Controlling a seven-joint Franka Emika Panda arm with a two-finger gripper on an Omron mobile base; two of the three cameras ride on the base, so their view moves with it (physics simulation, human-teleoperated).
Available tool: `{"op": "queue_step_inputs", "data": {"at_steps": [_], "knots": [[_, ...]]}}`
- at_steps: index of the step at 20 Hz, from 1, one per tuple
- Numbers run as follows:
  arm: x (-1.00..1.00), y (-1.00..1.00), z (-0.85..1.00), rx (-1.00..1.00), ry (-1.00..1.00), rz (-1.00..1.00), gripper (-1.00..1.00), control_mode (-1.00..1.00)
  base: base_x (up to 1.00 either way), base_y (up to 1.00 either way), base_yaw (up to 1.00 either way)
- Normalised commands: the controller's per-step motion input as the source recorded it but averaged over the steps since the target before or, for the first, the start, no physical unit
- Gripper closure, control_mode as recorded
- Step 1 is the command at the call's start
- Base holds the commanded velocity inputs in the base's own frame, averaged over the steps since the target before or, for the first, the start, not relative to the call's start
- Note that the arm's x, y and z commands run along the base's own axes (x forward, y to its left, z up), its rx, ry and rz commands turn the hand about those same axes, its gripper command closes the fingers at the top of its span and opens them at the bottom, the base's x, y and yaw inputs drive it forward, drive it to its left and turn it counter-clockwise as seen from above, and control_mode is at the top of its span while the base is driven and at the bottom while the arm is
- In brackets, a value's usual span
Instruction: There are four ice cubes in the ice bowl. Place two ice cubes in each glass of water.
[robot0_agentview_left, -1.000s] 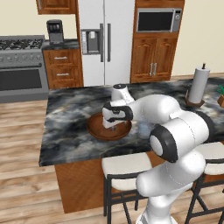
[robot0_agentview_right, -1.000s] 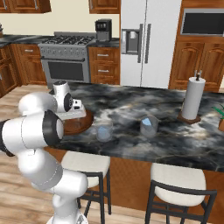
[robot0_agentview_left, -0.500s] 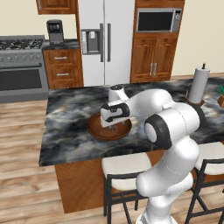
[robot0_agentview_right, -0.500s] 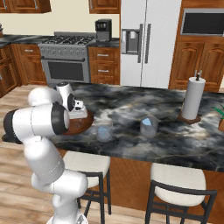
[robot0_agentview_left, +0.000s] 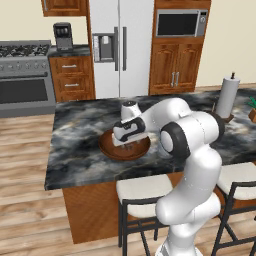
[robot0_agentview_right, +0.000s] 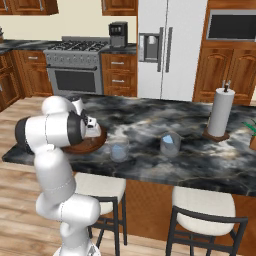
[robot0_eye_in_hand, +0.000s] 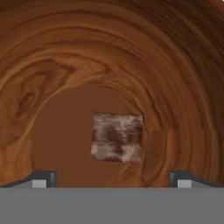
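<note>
Gripper (robot0_eye_in_hand: 111, 183) reaching down into the ice bowl (robot0_agentview_left: 107, 148), jaws standing wide apart, straddling one ice cube (robot0_eye_in_hand: 117, 137) on the bowl floor; centring before closing, avoiding nudging it aside

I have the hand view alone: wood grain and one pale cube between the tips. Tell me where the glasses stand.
Observer: In the right base view, the nearer glass stands on the counter just right of the bowl.
Operator: Give me the second one.
Observer: The farther glass stands further right, apart from the first, with a paper-towel roll beyond it.
Operator: Describe how the hand sits.
Observer: The left base view shows the hand pointing down, low inside the bowl near its middle. It is open, over the ice cube.
</note>
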Motion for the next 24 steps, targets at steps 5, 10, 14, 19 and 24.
{"op": "queue_step_inputs", "data": {"at_steps": [5, 10, 14, 19, 24], "knots": [[0.26, 0.0, -0.19, 0.0, 0.0, -0.06, -1.0, -1.0, 0.0, 0.0, 0.0], [0.18, 0.0, -0.12, 0.0, 0.0, -0.04, -1.0, -1.0, 0.0, 0.0, 0.0], [0.08, 0.0, -0.16, 0.0, 0.0, -0.04, -1.0, -1.0, 0.0, 0.0, 0.0], [0.04, 0.0, -0.22, 0.0, 0.0, -0.04, -1.0, -1.0, 0.0, 0.0, 0.0], [0.05, 0.0, -0.24, 0.0, 0.0, -0.03, -1.0, -1.0, 0.0, 0.0, 0.0]]}}
